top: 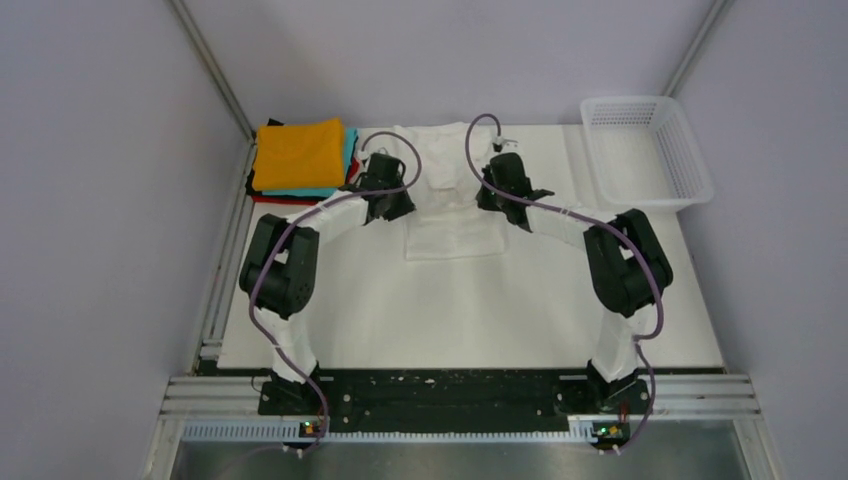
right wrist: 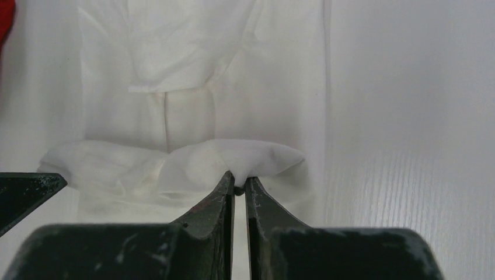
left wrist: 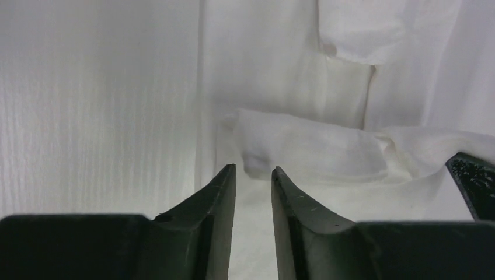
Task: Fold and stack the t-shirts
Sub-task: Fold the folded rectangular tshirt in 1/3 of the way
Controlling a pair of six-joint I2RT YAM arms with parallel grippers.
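The large white t-shirt (top: 452, 235) lies partly folded on the table between my two grippers, with its far part bunched up. My left gripper (top: 392, 207) is at its left edge. In the left wrist view this gripper (left wrist: 253, 170) is open, and a raised fold of the shirt (left wrist: 309, 146) sits just past the tips. My right gripper (top: 492, 200) is at the shirt's right side. In the right wrist view it (right wrist: 239, 179) is shut on a pinched fold of the white shirt (right wrist: 192, 163). A stack of folded t-shirts (top: 300, 155), orange on top of teal, red and black, sits at the back left.
A white plastic mesh basket (top: 645, 150) stands at the back right corner. Grey walls enclose the table on three sides. The white tabletop (top: 470, 310) lies in front of the shirt. A red edge of the stack (right wrist: 4, 23) shows in the right wrist view.
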